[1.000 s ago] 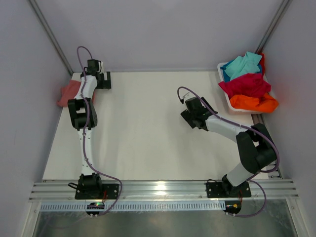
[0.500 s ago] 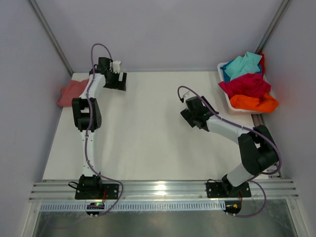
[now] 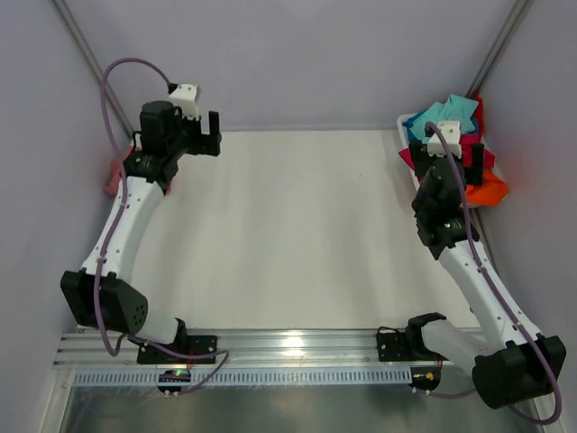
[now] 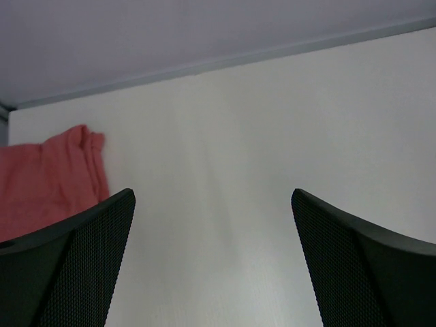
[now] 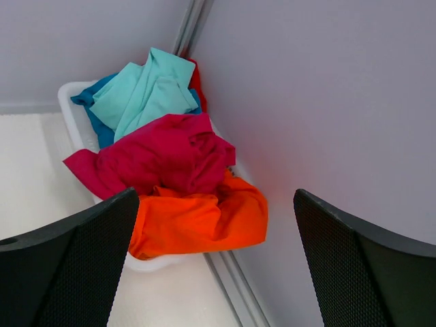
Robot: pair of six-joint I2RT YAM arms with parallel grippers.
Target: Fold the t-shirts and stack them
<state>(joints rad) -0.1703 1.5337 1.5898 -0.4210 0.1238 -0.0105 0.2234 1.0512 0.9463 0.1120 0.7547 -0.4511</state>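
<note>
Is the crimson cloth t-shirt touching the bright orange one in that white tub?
Touching. The right wrist view shows the crimson cloth t-shirt lying directly on the bright orange cloth t-shirt, edges overlapping.

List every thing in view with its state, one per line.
left pincer, open, empty
right pincer, open, empty
white tub, heaped with t-shirts
salmon-pink t-shirt, lying on the table, unheld
crimson t-shirt, crumpled in the tub
orange t-shirt, crumpled in the tub
turquoise t-shirt, crumpled in the tub
</note>
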